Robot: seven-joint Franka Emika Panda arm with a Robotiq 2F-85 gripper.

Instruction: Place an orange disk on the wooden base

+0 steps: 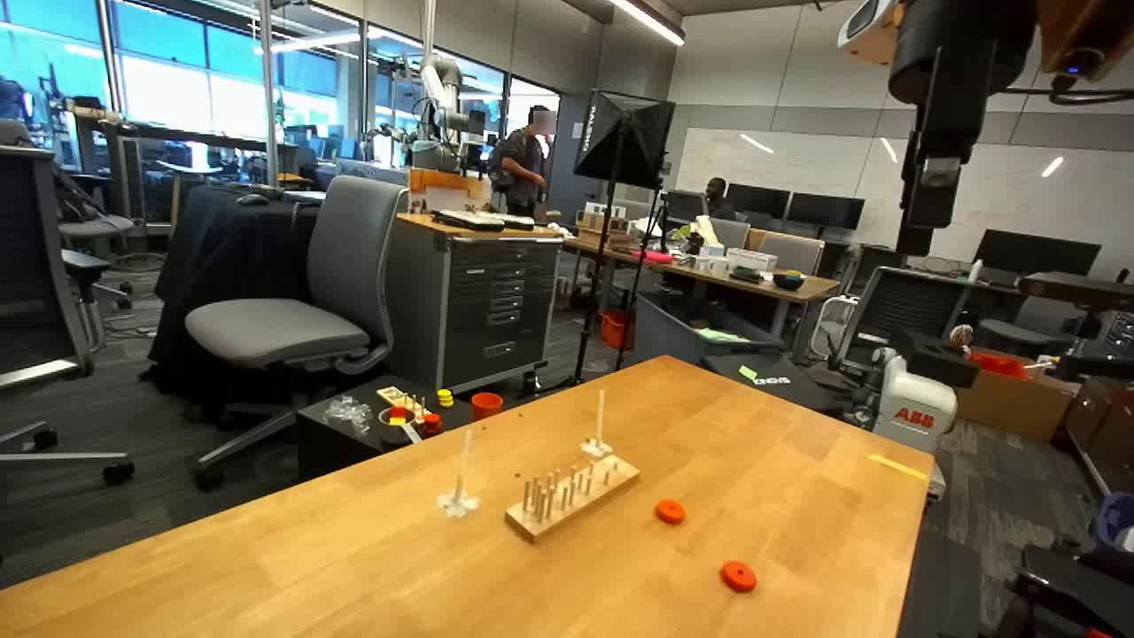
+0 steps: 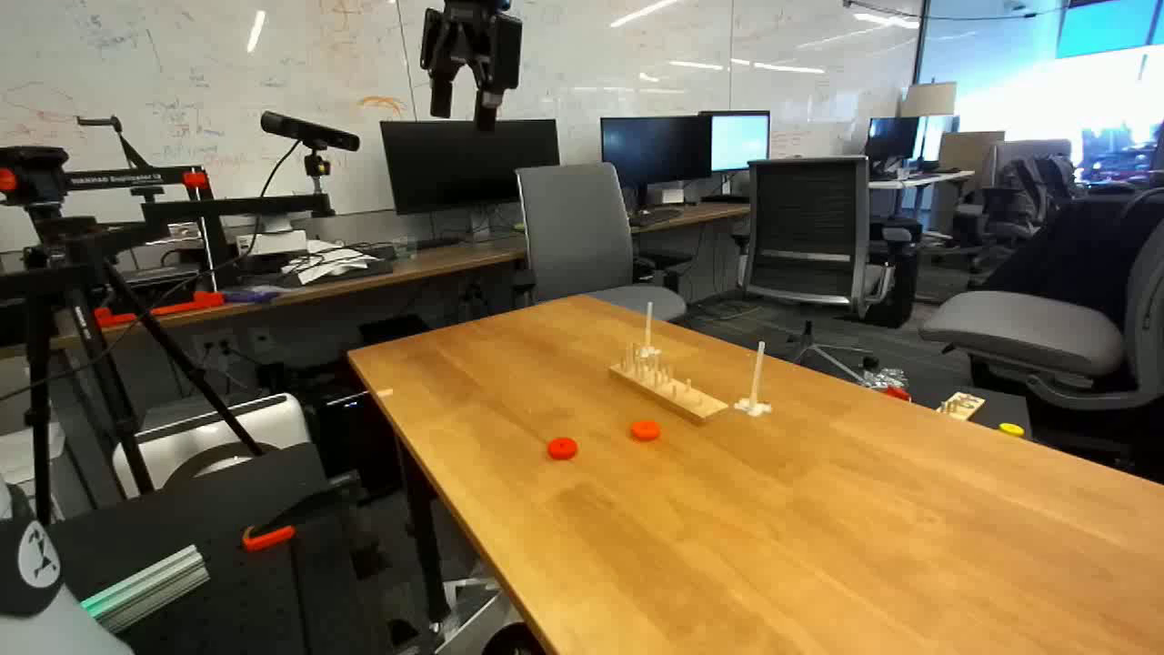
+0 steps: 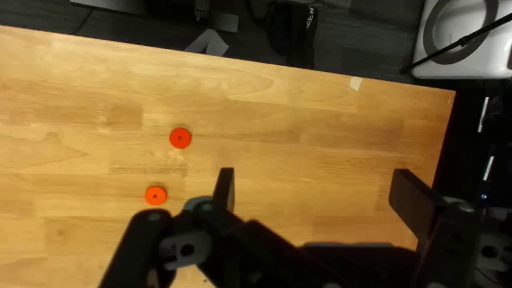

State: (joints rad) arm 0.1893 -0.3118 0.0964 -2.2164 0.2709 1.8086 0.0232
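Note:
Two alike orange disks lie flat on the tabletop, apart from each other. The disk nearer the base shows in both exterior views (image 1: pixel 671 511) (image 2: pixel 646 430) and in the wrist view (image 3: pixel 155 196). The other orange disk also shows in all views (image 1: pixel 738 577) (image 2: pixel 562 448) (image 3: pixel 180 138). The wooden base (image 1: pixel 580 503) (image 2: pixel 705 402), with upright pegs, lies on the table in both exterior views and does not show in the wrist view. My gripper (image 3: pixel 315 180) is open and empty, high above the table; it also shows in an exterior view (image 2: pixel 464 105).
Two thin upright rods (image 1: pixel 462 470) (image 1: pixel 600 421) stand on white patches beside the wooden base. The wooden tabletop (image 1: pixel 797 496) has a yellow tape strip (image 1: pixel 897 466) near one edge. Beyond the table are a low black stand with small parts, chairs and a tripod (image 2: pixel 82 300).

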